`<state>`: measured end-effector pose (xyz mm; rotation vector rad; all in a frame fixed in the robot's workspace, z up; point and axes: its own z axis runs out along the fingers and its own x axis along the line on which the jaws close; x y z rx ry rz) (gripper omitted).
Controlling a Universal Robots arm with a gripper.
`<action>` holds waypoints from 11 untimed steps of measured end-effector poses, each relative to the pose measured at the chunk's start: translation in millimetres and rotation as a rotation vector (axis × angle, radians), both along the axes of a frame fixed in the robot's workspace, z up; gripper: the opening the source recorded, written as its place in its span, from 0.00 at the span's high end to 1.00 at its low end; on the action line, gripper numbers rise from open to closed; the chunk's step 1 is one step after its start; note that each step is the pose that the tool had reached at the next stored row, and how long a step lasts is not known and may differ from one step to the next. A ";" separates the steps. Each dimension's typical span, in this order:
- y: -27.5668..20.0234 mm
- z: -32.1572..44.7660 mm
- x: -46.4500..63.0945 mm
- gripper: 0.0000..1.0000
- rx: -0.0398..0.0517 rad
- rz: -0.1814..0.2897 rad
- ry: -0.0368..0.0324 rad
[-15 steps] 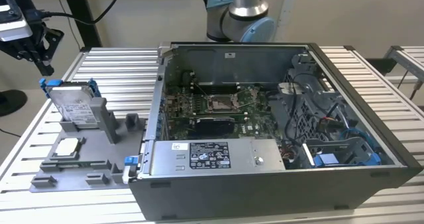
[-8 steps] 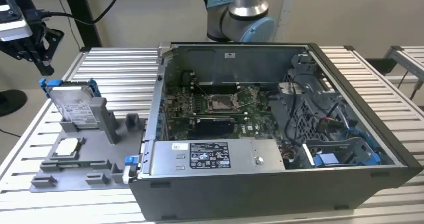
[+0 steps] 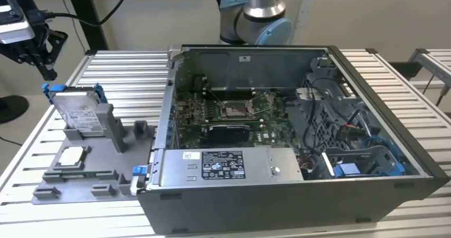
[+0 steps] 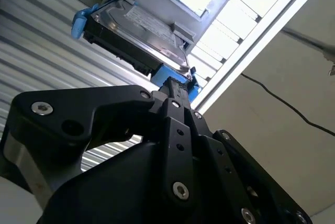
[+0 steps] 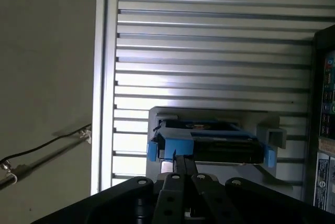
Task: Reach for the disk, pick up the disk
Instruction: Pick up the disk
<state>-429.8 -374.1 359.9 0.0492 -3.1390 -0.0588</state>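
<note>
Currently the disk point(image 3: 80, 114) stands upright in the grey fixture point(image 3: 105, 161).

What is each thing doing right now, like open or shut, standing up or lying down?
hand: shut, empty, in the air, apart from the disk.
disk: standing on its edge in the grey fixture, not gripped.
computer case: open, insides showing.
chip: lying flat on the grey fixture.
</note>
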 end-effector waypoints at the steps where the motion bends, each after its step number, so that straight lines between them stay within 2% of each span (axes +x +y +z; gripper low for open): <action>1: 0.0 0.0 0.0 1.00 0.0000 0.011 0.0000; 11: 0.0 0.0 -0.1 1.00 0.0001 0.177 -0.0001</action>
